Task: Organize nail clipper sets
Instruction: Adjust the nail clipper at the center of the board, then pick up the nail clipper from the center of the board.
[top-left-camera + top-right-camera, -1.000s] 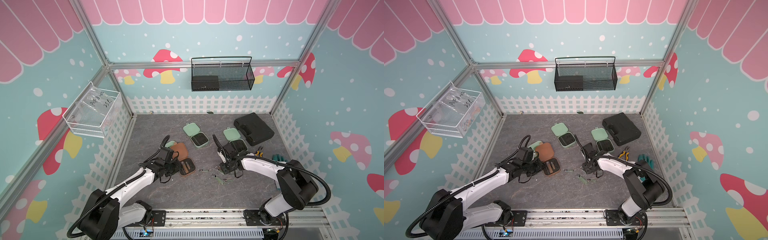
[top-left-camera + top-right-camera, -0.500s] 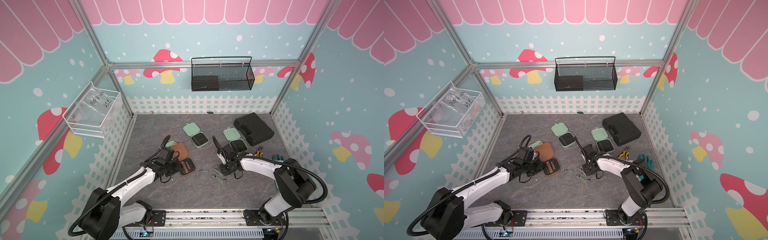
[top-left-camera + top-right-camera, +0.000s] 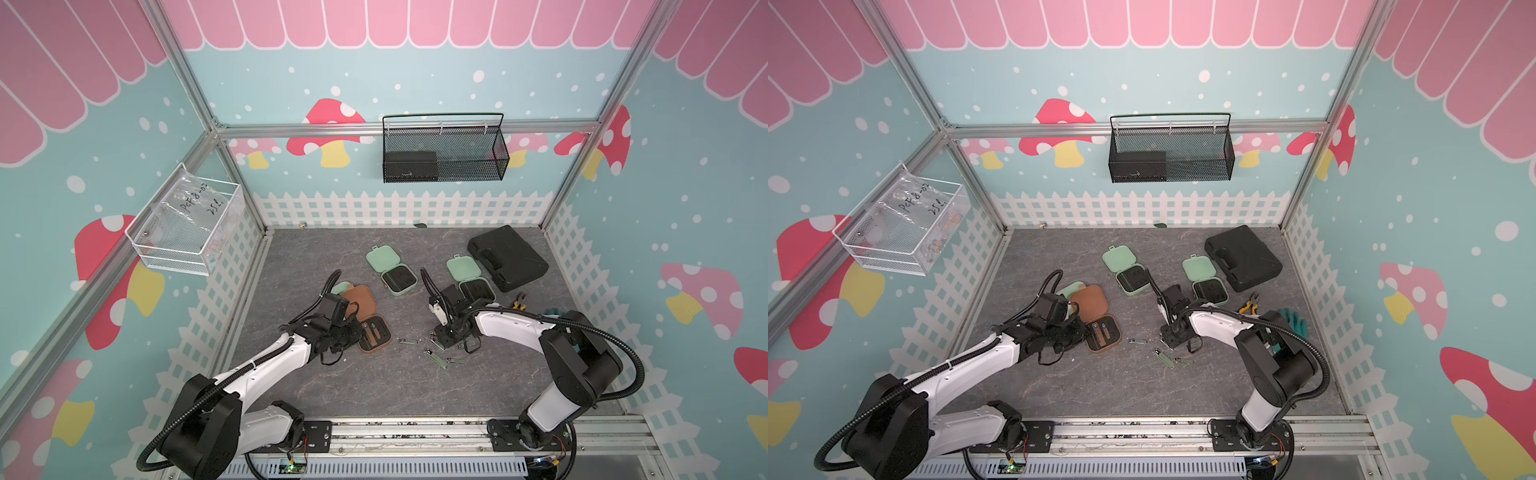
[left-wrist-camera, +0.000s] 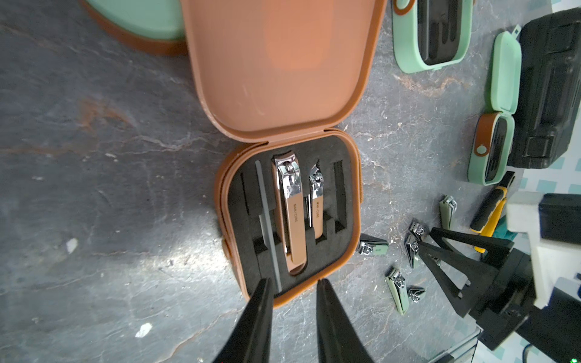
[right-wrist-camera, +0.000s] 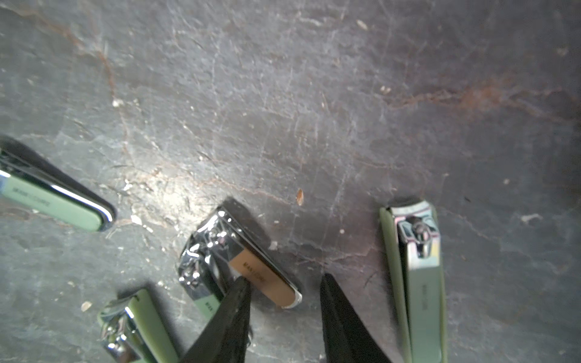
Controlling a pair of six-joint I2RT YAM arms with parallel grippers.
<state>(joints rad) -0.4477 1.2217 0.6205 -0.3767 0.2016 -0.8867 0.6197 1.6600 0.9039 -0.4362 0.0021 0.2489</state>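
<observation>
Brown case [image 4: 289,220] is part-filled; several clippers [image 4: 397,290] are left loose, green cases [image 3: 399,278] unfilled. Left gripper [image 4: 293,280] is held spread, empty; right gripper [image 5: 284,278] is spread over a brown clipper [image 5: 261,273].

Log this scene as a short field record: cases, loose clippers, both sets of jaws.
brown case: brown rounded-square hinged case, open; black insert holds two rose-gold clippers and a thin file
mint cases: two mint green hinged cases, open; third mint case partly hidden
loose clippers: small metal clippers on grey stone-look table
left jaws: apart, at brown case's rim
right jaws: apart, around brown-handled clipper
</observation>
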